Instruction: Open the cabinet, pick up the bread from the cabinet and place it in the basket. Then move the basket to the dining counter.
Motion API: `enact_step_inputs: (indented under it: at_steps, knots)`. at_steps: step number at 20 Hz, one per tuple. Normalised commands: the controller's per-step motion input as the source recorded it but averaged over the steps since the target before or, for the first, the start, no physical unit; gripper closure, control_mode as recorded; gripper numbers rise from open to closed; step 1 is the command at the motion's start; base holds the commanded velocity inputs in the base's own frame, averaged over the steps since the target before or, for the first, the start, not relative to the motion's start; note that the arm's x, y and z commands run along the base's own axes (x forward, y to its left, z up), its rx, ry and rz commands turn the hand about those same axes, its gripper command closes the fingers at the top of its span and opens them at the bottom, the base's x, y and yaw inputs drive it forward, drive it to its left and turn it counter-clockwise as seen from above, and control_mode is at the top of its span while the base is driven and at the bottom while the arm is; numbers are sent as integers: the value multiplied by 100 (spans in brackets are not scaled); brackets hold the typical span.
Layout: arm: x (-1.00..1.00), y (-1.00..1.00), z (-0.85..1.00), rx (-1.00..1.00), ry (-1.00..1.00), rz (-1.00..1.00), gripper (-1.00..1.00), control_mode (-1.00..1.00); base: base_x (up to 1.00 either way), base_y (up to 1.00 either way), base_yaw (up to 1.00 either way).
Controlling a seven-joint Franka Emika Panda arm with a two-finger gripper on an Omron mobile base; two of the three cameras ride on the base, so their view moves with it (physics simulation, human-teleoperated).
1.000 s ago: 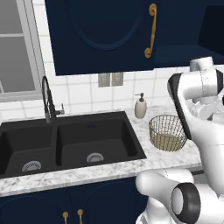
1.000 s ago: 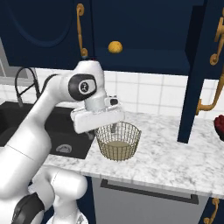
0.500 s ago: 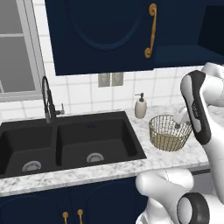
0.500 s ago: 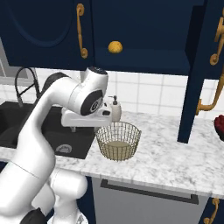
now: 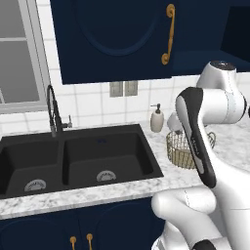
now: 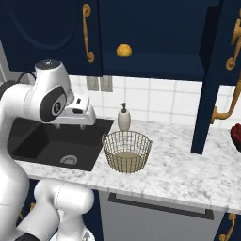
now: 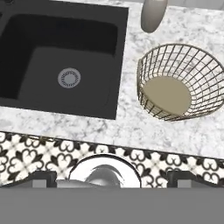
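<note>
The navy wall cabinet (image 6: 160, 33) stands open, its right door (image 6: 210, 89) swung out toward me. On its shelf lies the bread (image 6: 124, 50), a small golden lump. Below it on the marble worktop sits the wire basket (image 6: 127, 150) (image 7: 179, 87) (image 5: 180, 149), with nothing in it; my arm partly hides it in the left base view. My gripper (image 6: 75, 123) (image 7: 112, 178) hangs open and holds nothing, pointing down over the worktop edge between sink and basket, left of the basket. The dining counter is out of view.
A black double sink (image 5: 73, 156) (image 7: 61, 65) with a dark faucet (image 5: 54, 110) lies left of the basket. A white soap dispenser (image 6: 124, 117) (image 5: 156, 118) stands just behind the basket. Something red (image 6: 235, 136) sits at the worktop's far right.
My hand has swung away from above the basket, leftward toward the sink, and the arm has turned. The gripper stayed open. Basket and bread have not moved.
</note>
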Motion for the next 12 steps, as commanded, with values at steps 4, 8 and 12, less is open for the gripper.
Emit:
enact_step_inputs:
  at_steps: [4, 8, 12]
  knots:
    - [0, 15, 86, 0, -24, -33, -100, -100, 0, 0, 0]
    - [1, 31, 81, 0, -48, -29, -100, -100, 0, 0, 0]
    - [9, 15, 96, 0, -42, -7, -100, -100, 0, 0, 0]
